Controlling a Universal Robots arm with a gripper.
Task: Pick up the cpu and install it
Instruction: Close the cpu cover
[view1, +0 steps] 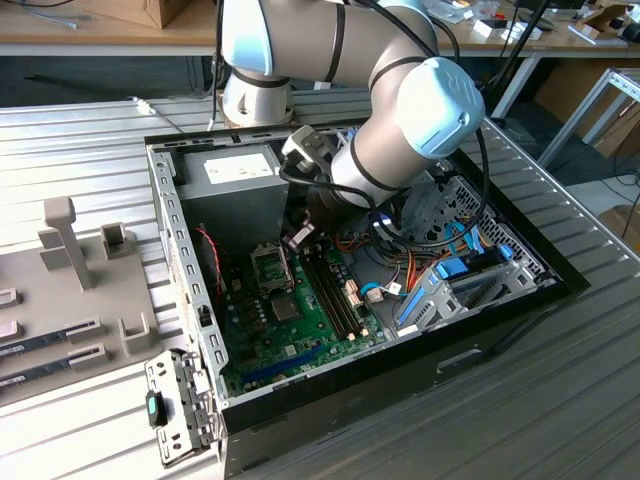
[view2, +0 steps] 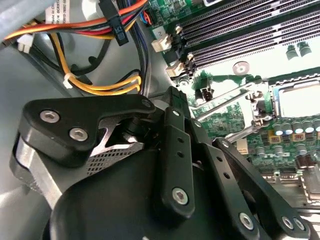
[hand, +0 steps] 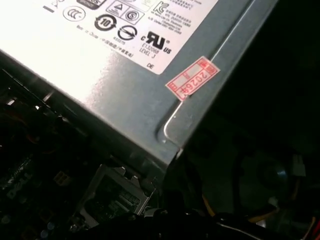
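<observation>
**Claw low inside open computer case, by the socket**

Exterior view: the claw hangs inside the case, just beside the socket. The claw is shut; can't tell whether it holds anything. The case holds a grey power box, a green board and cables.

Second wrist view: the claw's black body is near the socket. A pale silvery square sits in its frame; can't tell if that's the cpu.

First wrist view: the power box is just beside the socket frame.
</observation>
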